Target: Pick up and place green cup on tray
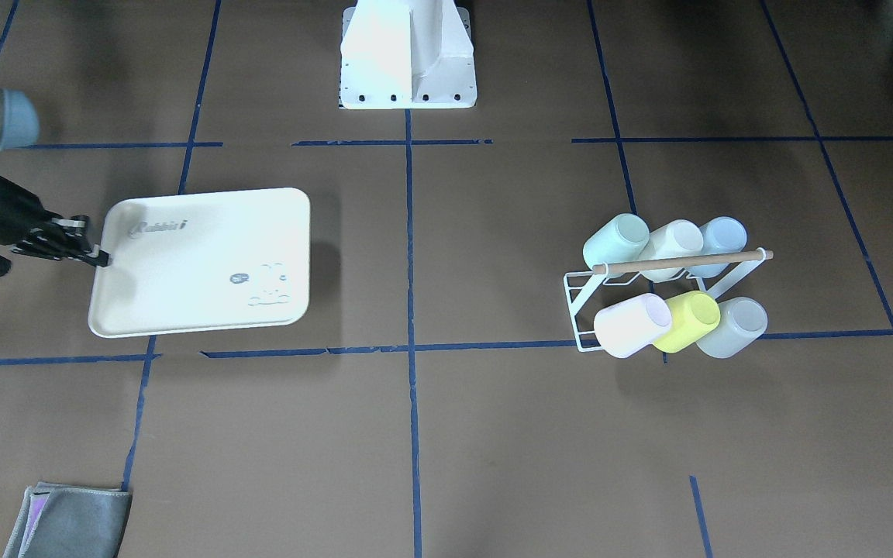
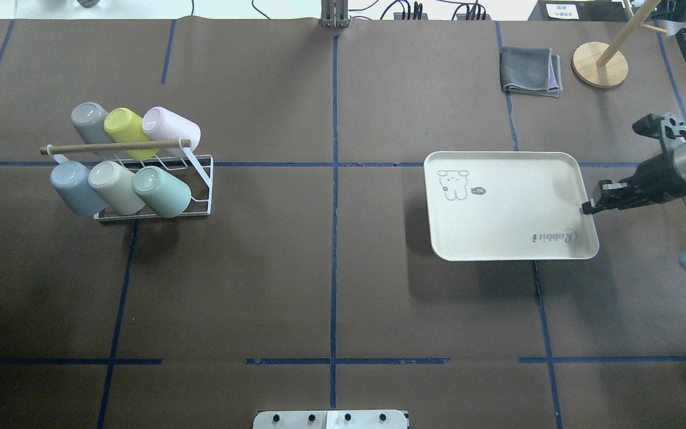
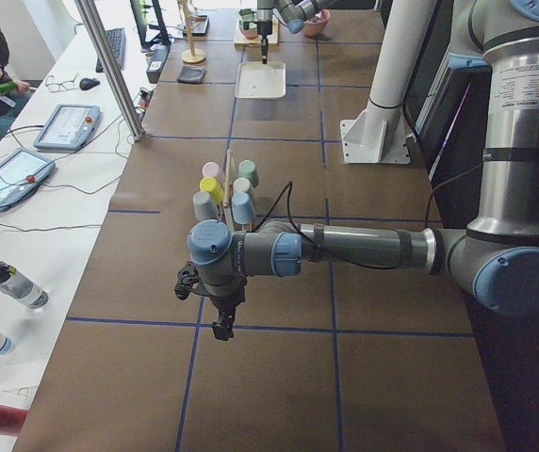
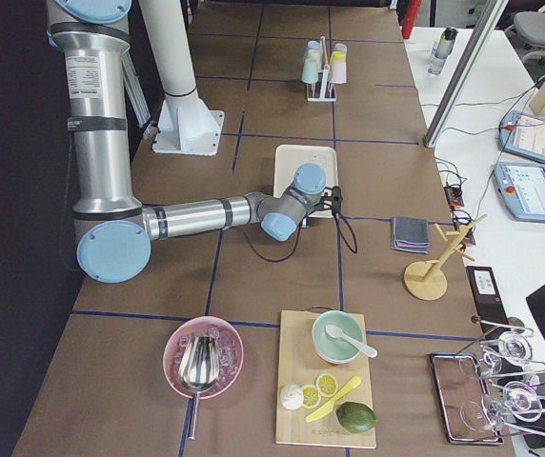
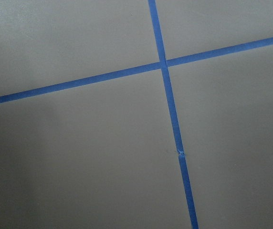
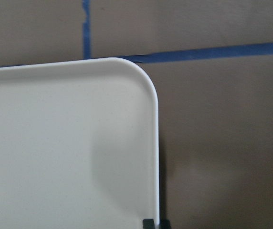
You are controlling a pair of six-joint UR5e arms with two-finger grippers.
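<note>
— What is seen on the brown paper-covered tabletop (image 2: 259, 268) marked with blue tape?
— A white wire rack (image 2: 200, 170) topped by a wooden rod (image 2: 111, 146). A grey plastic cup (image 2: 88, 118), a lime-yellow cup (image 2: 125, 124) and a pale pink cup (image 2: 170, 126) are laid in one row, a pale blue cup (image 2: 72, 187) and a cream cup (image 2: 115, 186) in the other.
— Elsewhere?
— A folded grey cloth (image 2: 527, 70) is laid near a round wooden stand base (image 2: 599, 64).

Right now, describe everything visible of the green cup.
The green cup is a small, pale mint, matte plastic-looking tumbler without a handle, slightly tapered. It leans tilted on the white wire rack, at the end of the row on the robot's side, nearest the table's middle, beside a cream cup. No tool touches it.
</note>
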